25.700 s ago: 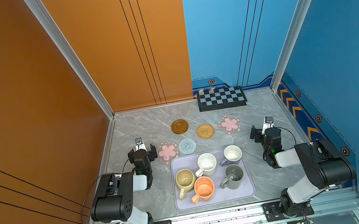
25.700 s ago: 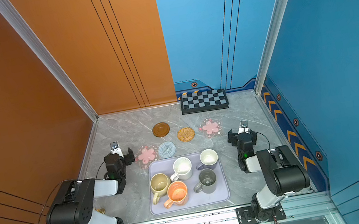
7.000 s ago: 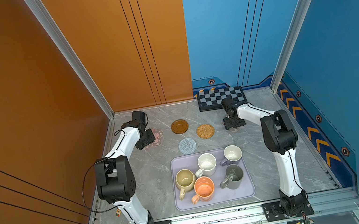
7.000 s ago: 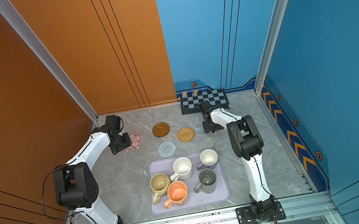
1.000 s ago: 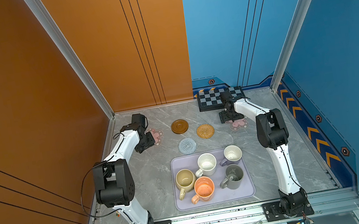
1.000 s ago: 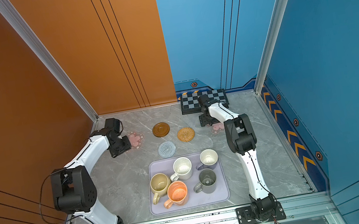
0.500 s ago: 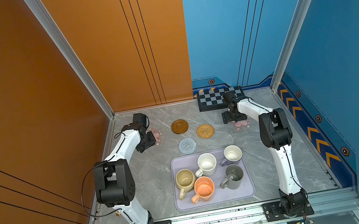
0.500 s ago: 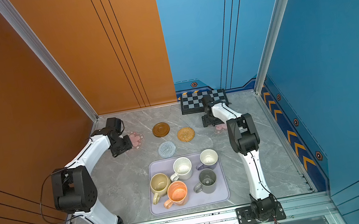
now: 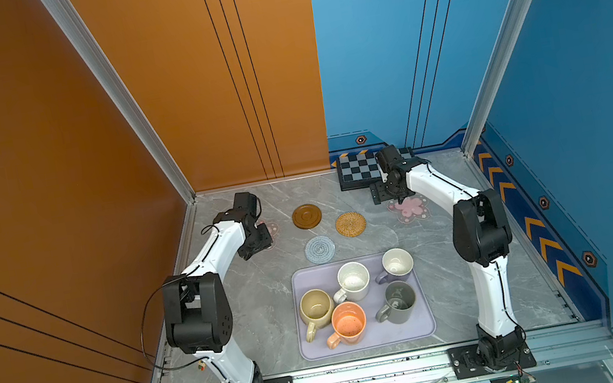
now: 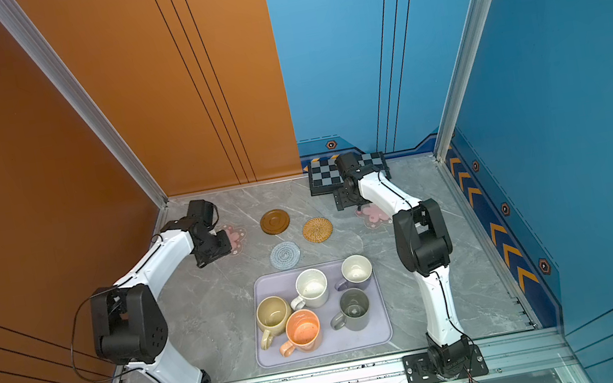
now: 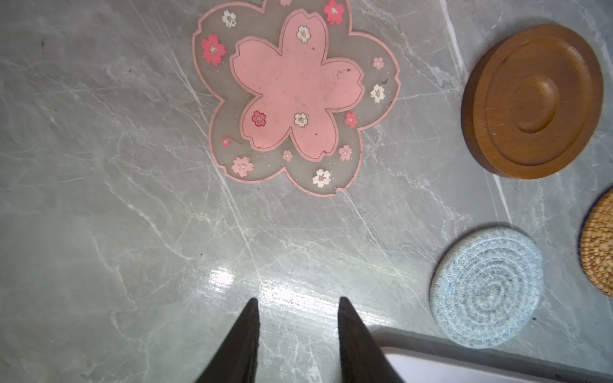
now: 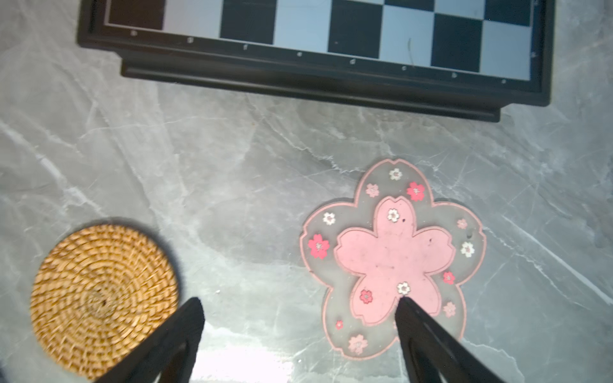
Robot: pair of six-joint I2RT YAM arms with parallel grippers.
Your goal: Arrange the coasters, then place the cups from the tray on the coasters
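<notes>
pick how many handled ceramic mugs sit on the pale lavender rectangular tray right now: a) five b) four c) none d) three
a: in both top views the pale lavender tray holds the beige-yellow mug, the speckled white mug, the lavender mug, the orange-peach mug and the grey mug.

Left arm (image 9: 221, 244) hides most of one pink coaster (image 9: 273, 228).
</notes>
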